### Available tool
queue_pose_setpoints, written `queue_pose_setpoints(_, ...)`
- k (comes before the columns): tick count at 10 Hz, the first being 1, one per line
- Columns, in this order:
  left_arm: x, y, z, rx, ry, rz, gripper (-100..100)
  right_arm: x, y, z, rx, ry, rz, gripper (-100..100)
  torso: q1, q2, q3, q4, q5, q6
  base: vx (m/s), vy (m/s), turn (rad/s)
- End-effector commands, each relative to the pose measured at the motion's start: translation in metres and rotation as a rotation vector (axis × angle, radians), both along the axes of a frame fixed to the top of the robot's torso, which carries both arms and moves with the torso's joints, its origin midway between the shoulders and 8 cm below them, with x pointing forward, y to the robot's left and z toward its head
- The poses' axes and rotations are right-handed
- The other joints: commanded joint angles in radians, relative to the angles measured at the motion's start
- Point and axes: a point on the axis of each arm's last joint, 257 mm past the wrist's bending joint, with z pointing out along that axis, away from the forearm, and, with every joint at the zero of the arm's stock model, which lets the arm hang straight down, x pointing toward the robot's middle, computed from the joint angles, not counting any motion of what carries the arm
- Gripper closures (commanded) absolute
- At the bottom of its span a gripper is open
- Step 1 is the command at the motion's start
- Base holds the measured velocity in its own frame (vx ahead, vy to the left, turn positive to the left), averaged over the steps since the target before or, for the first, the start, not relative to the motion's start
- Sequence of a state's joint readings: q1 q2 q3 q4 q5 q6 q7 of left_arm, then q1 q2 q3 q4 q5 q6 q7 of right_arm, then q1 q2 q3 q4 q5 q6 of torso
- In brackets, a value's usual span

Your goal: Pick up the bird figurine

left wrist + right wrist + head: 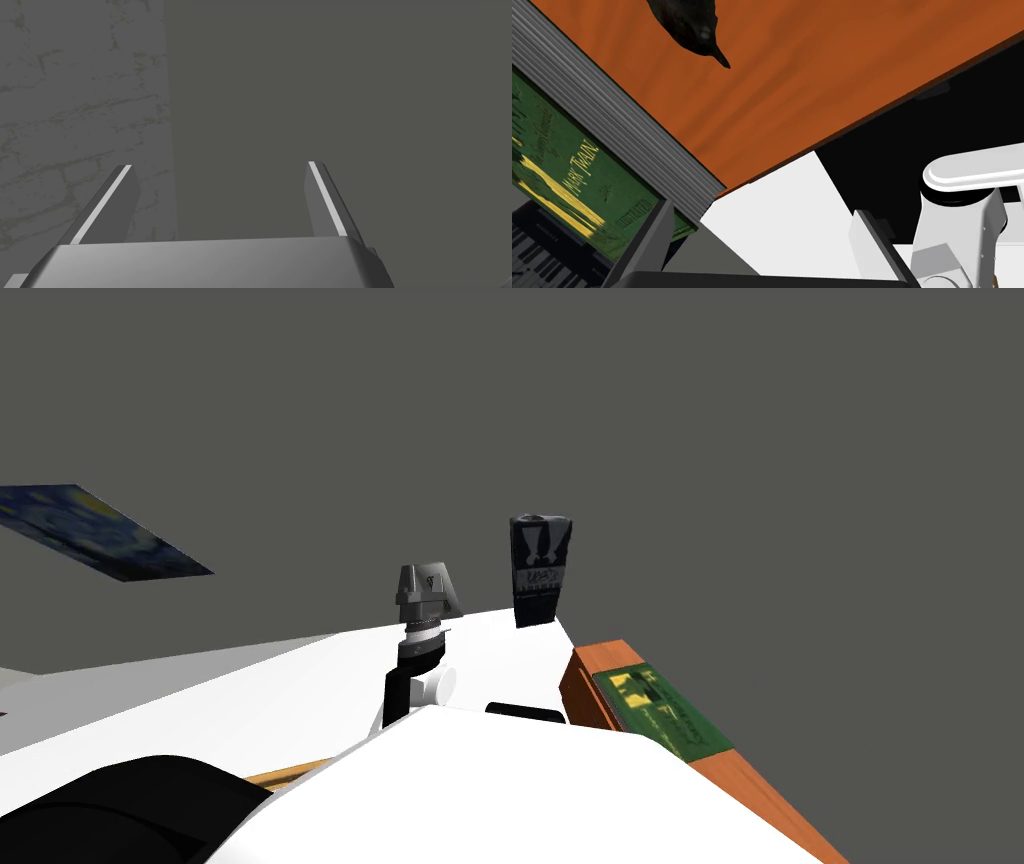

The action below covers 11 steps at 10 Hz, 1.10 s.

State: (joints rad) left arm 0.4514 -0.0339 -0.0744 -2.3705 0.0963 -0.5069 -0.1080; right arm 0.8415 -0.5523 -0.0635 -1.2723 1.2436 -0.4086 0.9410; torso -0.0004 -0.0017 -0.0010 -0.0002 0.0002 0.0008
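- Well beyond the right gripper [762, 207], whose jaws are spread with nothing between them: small black bird figurine [689, 22], on bare wood and clear of both fingers, its pointed beak aimed toward the surface's edge.
- Under the figurine: flat orange-brown wooden surface [812, 75] with streaky grain, its straight edge slanting across the right wrist view; black area [892, 145] past that edge.
- Near the bird but apart from it: thick green hardback book [562, 170] with "Mark Twain" in gold lettering, lying flat at the surface's corner, grey page block turned toward the figurine.
- One right finger seen against the book's near corner; touching or not, cannot tell.
- Around it all, in the head view: plain dark grey wall [700, 438], with a blue-and-yellow swirling night-sky painting [100, 533] on it toward the left.
- Left gripper [217, 165]: jaws spread wide, empty.
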Motion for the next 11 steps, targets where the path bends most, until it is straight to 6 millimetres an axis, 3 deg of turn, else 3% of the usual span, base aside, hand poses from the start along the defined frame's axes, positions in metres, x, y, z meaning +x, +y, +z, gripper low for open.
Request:
queue_pose_setpoints(1,0.0,0.0,0.0,0.0,0.0,0.0,0,-0.023,-0.007,-0.006,-0.03,0.046,0.016,-100,0.0,0.0,0.0,0.0,0.0,0.0,0.035,-0.021,0.177)
queue_pose_setpoints(2,0.0,0.0,0.0,0.0,0.0,0.0,0,-0.039,-0.017,-0.01,-0.075,0.089,0.061,-100,0.0,0.0,0.0,0.0,0.0,0.001,0.042,-0.024,0.277)
queue_pose_setpoints(4,0.0,0.0,0.0,0.0,0.0,0.0,0,-0.049,-0.02,-0.013,-0.079,0.108,0.057,-100,0.0,0.0,0.0,0.0,0.0,0.001,0.025,-0.022,0.055)
queue_pose_setpoints(5,0.0,0.0,0.0,0.0,0.0,0.0,0,-0.069,-0.03,-0.017,-0.12,0.159,0.102,-100,0.001,0.002,0.001,0.0,0.0,0.001,0.019,-0.018,0.185)
queue_pose_setpoints(11,0.0,0.0,0.0,0.0,0.0,0.0,0,-0.131,-0.054,-0.027,-0.209,0.312,0.214,-100,0.0,0.001,0.001,0.0,0.0,0.001,0.027,-0.031,0.179)
